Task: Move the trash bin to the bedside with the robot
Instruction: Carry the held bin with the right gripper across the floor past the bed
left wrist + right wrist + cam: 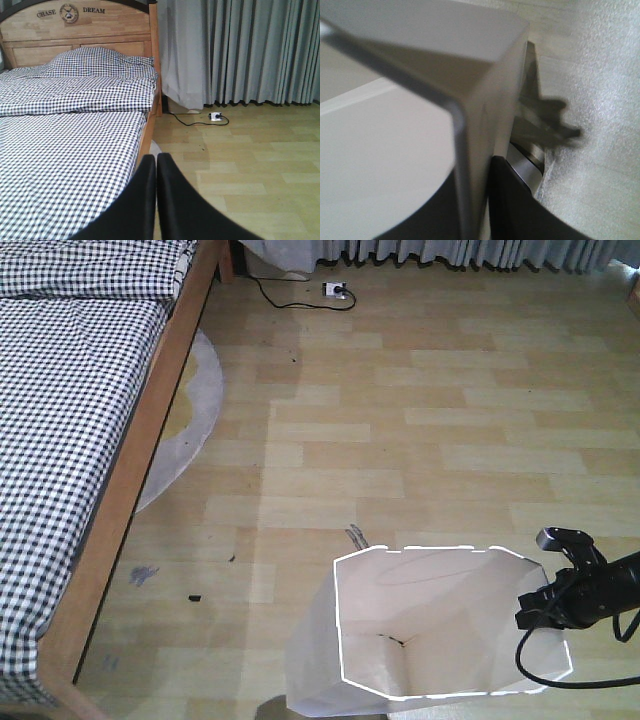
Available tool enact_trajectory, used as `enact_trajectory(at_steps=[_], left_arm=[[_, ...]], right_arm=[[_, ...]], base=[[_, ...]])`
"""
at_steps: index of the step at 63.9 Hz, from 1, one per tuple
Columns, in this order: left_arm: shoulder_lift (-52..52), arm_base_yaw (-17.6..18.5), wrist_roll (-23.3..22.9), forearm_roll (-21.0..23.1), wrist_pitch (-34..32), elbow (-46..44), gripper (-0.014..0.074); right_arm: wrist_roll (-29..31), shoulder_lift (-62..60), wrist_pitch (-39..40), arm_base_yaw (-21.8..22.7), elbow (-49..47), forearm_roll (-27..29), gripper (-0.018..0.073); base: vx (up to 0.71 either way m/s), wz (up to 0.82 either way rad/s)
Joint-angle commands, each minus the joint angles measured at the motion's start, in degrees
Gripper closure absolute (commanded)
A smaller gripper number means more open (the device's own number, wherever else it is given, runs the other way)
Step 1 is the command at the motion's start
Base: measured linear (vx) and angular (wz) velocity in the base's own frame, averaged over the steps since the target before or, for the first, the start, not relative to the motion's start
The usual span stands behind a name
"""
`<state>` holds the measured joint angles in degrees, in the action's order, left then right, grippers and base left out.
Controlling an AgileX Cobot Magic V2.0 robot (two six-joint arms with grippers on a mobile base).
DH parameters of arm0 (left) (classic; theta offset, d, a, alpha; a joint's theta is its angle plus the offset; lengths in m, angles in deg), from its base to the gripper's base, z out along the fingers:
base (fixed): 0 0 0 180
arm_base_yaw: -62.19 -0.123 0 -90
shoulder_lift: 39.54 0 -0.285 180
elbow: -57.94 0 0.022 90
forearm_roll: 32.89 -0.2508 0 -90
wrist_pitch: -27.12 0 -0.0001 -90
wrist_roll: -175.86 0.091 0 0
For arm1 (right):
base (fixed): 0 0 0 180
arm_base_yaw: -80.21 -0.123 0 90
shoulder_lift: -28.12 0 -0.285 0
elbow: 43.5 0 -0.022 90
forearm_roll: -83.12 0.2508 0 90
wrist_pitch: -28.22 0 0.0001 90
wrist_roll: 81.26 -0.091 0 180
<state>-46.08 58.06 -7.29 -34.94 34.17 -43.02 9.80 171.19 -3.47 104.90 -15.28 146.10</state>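
Trash bin rim wall clamped btwn R fingers.

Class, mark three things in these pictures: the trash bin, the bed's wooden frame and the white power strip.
trash bin [440, 630]: front-facing view, cream inside wall.
bed frame [127, 480]: front-facing view, wooden side rail.
power strip [215, 116]: left wrist view, white body.

Front view: soft, even daylight; mild glare on the floor at centre; trash bin rim bleached white, faint shadow at its base.
Left wrist view: bright, diffuse; bed and curtains sharp, left gripper dark and soft-edged.
Right wrist view: bin wall badly blurred; dark shadow and grain at right.
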Motion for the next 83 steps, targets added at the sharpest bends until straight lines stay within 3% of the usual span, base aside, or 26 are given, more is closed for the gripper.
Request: enact_trajectory(at_steps=[1,83], left_arm=[[0.33,0.24,-0.25,0.08,-4.17,-1.38,0.0603],[0.33,0.24,-0.25,0.08,-4.17,-1.38,0.0603]], right_arm=[[0.07,-3.64,-12.90,0.19,-0.15,1.87,0.0564],[0.07,-3.64,-12.90,0.19,-0.15,1.87,0.0564]], base=[[0.24,-0.05],[0.22,-0.04]])
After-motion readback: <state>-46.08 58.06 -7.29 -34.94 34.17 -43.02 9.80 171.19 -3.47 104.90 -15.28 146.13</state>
